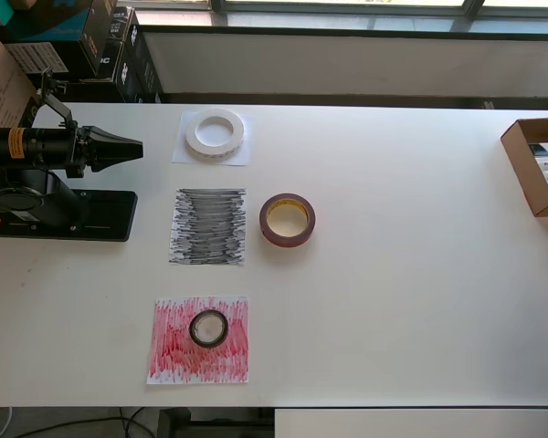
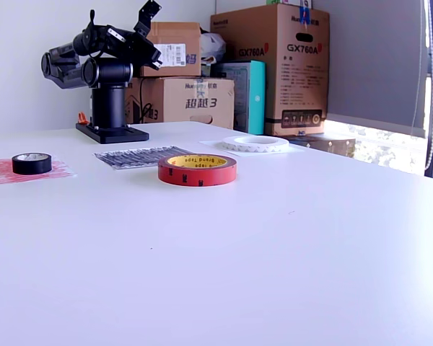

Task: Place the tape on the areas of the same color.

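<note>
The wide white tape roll (image 1: 197,137) lies on the plain white sheet (image 1: 183,155) at the top of the overhead view. The dark red roll with a yellowish core (image 1: 267,226) lies on the bare table, just right of the black-scribbled sheet (image 1: 208,226), which has nothing on it. The small black roll (image 1: 193,328) lies on the red-scribbled sheet (image 1: 173,351). My gripper (image 1: 135,148) is folded back over the arm base at the left, looks shut and empty, and is far from all rolls. The exterior view shows the black roll (image 2: 31,164), the red roll (image 2: 196,173), the white roll (image 2: 256,144) and my gripper (image 2: 149,13).
The arm's black base plate (image 1: 91,217) sits at the table's left edge in the overhead view. An open cardboard box (image 1: 522,160) stands at the right edge. Stacked cardboard boxes (image 2: 274,65) stand behind the table in the exterior view.
</note>
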